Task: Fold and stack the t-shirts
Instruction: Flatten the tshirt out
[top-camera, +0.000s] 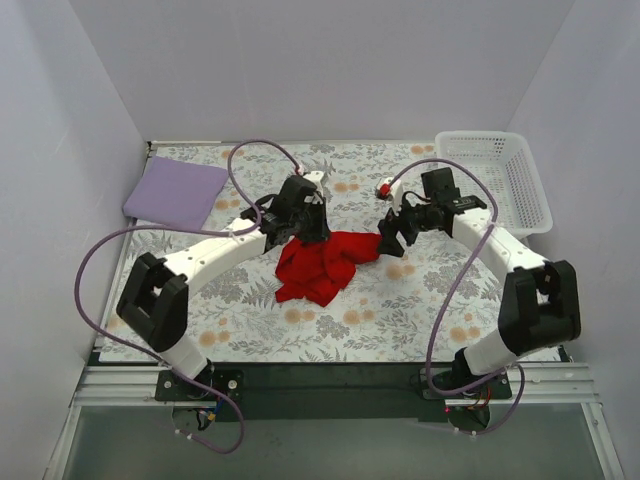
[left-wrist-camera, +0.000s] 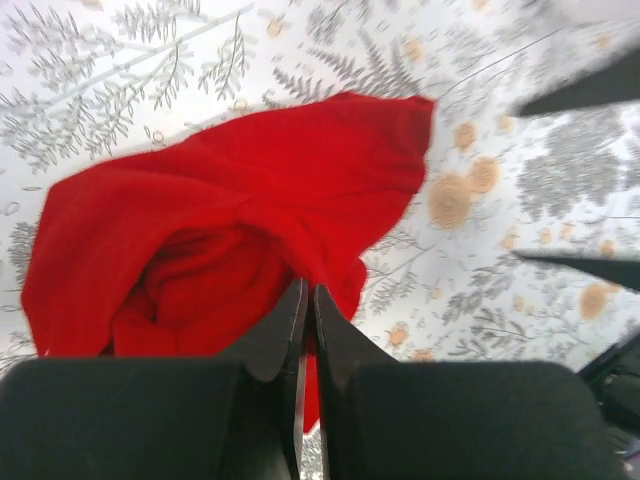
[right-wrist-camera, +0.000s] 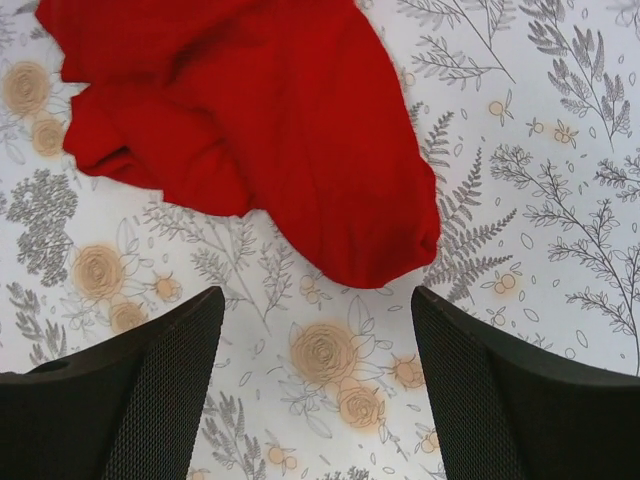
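The red t-shirt (top-camera: 322, 262) lies crumpled in the middle of the floral cloth. It also shows in the left wrist view (left-wrist-camera: 230, 220) and the right wrist view (right-wrist-camera: 250, 120). My left gripper (top-camera: 305, 228) is at its upper left edge, shut on a fold of the red cloth (left-wrist-camera: 309, 292). My right gripper (top-camera: 392, 238) is open and empty just right of the shirt's right end; its fingers (right-wrist-camera: 160, 370) straddle bare cloth below the shirt's edge. The lavender t-shirt (top-camera: 176, 192) lies folded at the far left.
A white lattice basket (top-camera: 497, 180) stands at the far right. A small red and white piece is fixed on the right arm. The grey floral cloth (top-camera: 400, 310) covers the table. Walls close in on both sides.
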